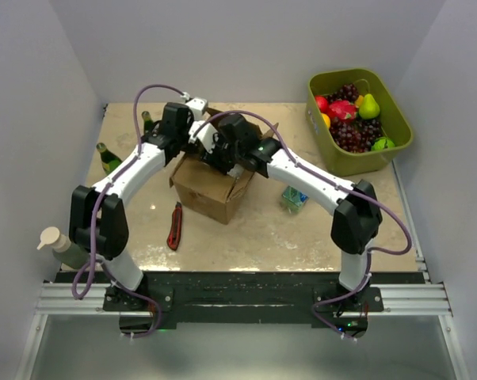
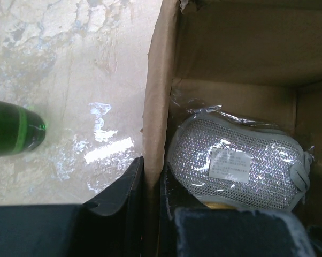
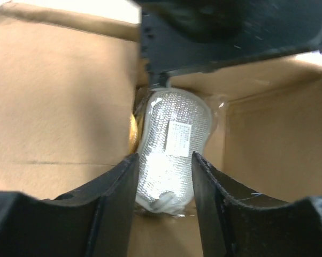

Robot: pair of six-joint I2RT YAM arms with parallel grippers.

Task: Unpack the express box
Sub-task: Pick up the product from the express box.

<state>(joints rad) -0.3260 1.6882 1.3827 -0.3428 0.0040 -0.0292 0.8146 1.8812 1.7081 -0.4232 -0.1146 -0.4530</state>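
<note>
At the middle of the worktop [image 1: 254,229] the box [image 1: 211,190] stood open, and the step in hand looked to be emptying it. The left tool [image 2: 153,187] pinched one side wall, steadying it. The right tool [image 3: 163,171] reached inside, its fingers open above a plastic-wrapped mesh pad [image 3: 171,139]. The next move probably called for a reach down to it, a firm squeeze and a straight lift. The green tub [image 1: 365,162] at the far right held fruit [image 1: 353,119].
</note>
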